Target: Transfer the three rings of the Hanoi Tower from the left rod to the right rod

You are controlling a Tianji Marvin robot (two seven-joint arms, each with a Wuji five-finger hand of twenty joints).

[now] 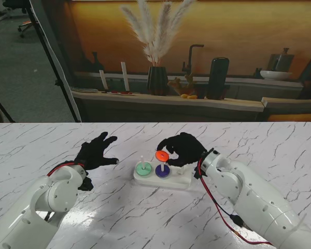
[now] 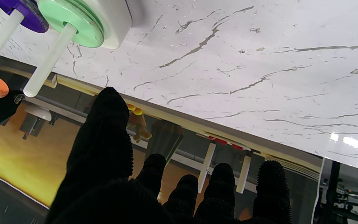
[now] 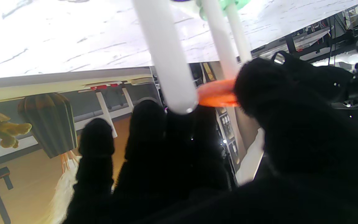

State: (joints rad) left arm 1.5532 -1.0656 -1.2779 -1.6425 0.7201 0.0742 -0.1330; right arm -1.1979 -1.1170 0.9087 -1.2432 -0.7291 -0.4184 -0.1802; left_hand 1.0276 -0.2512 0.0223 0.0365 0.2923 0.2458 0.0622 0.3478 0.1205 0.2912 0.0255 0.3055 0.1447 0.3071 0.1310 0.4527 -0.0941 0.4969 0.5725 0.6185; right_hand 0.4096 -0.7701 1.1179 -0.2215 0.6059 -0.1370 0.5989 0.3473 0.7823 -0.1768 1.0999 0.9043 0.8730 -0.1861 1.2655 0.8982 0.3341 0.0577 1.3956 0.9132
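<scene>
Both white arms fill the near corners of the stand view. Right hand (image 1: 183, 149) pinches the orange ring (image 1: 161, 155) — thumb against fingers (image 3: 148, 124) on its rim, seen in the right wrist view — and holds it up around the top of the middle rod (image 1: 162, 156). Cannot tell whether the ring is threaded on the rod tip or just beside it. Rim pinch leaves the centre hole free, which looks deliberate for sliding along a rod.

Green ring (image 1: 143, 168) sits at the foot of the left rod (image 1: 142, 159); purple ring (image 1: 163, 170) at the foot of the middle rod, under the orange one. Right rod is hidden behind the right hand in the stand view; no ring visible on it, so the task looks far from done.

Left hand (image 1: 96, 152) hovers over the table (image 1: 52, 145) left of the white base (image 1: 160, 179), fingers spread, holding nothing — parked out of the way, probably.

In the way: bunched rod tips near the held ring. Backdrop with vase and pampas grass (image 1: 155, 31) lies well beyond the table.
</scene>
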